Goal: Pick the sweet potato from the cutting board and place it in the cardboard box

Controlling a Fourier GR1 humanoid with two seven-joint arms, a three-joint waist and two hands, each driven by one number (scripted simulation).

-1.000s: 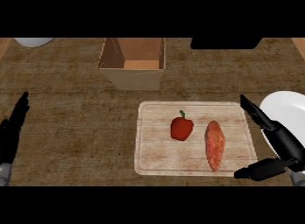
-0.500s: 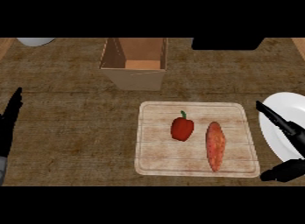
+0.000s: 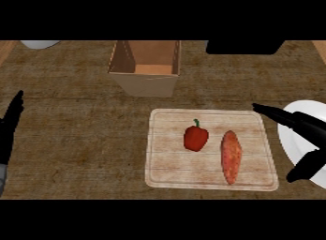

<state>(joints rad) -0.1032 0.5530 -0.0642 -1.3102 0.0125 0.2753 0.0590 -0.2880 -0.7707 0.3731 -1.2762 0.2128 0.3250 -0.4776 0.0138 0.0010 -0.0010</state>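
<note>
A long orange sweet potato [image 3: 231, 156] lies on the right half of the pale wooden cutting board [image 3: 171, 173], beside a red bell pepper [image 3: 196, 138]. The open cardboard box [image 3: 145, 66] stands behind the board, a little to the left. My right hand [image 3: 311, 132] hovers open just right of the board, fingers stretched toward the board's far right corner and thumb hanging down; it touches nothing. At the view's left edge my left hand [image 3: 3, 133] rests open, fingers pointing up.
A white plate [image 3: 301, 125] lies at the right edge, partly under my right hand. A black object [image 3: 244, 46] sits at the back right and a pale bowl [image 3: 40, 44] at the back left. Wooden strips border both sides.
My right hand has shifted left and up toward the board's right edge after drifting right earlier. The left hand has barely moved. The sweet potato and pepper lie as before.
</note>
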